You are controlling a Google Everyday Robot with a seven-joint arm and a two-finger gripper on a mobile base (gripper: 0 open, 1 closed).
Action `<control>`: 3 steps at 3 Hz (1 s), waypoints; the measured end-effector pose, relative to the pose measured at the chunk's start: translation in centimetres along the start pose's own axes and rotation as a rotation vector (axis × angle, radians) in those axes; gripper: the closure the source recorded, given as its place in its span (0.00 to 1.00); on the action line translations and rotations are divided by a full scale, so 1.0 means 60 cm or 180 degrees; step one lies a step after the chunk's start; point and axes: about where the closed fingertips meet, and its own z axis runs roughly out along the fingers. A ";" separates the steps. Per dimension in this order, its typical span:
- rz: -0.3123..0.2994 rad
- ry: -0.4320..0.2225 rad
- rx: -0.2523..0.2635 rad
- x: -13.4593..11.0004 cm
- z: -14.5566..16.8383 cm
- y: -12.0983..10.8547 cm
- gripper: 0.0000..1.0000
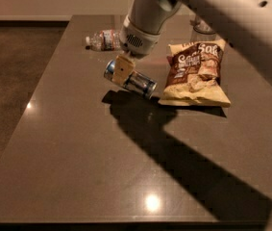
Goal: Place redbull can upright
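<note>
The redbull can (136, 81), blue and silver, hangs on its side, tilted, a little above the dark table (78, 153). My gripper (122, 71) comes down from the white arm above and is shut on the can around its middle. A tan finger pad (121, 69) shows on the can's near side. The can's shadow lies on the table just below it.
A brown and cream chip bag (195, 73) lies right of the can. A clear plastic water bottle (104, 39) lies on its side at the back left. A glass object (203, 28) stands at the back. The arm's shadow crosses the table's middle.
</note>
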 end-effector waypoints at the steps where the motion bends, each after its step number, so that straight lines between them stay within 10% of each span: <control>1: -0.0105 -0.0327 -0.0086 0.004 -0.042 0.027 1.00; 3: -0.0337 -0.1128 -0.0255 -0.010 -0.098 0.118 1.00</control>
